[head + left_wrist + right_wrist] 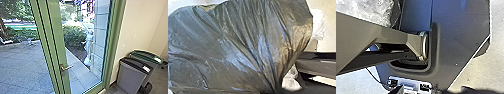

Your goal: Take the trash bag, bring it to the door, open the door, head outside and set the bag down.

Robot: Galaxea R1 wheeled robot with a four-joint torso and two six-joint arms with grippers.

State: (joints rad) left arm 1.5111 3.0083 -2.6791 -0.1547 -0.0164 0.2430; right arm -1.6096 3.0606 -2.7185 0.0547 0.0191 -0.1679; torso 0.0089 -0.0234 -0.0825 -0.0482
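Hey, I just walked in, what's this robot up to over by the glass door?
It seems to be carrying out the trash: a big dark trash bag is at its left wrist, its folds drawn together as if held there, though the grip itself is hidden. The robot is indoors, facing the green-framed glass door, with nothing touching the handle. Past the door is a paved yard; two bins stand beside it, inside.

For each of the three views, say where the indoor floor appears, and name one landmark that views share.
Head view: the floor is at lower right, beside the bins.
Left wrist view: pale floor, beyond the trash bag.
Right wrist view: floor, around the robot's dark bodywork.
Shared by both wrist views: that bodywork.
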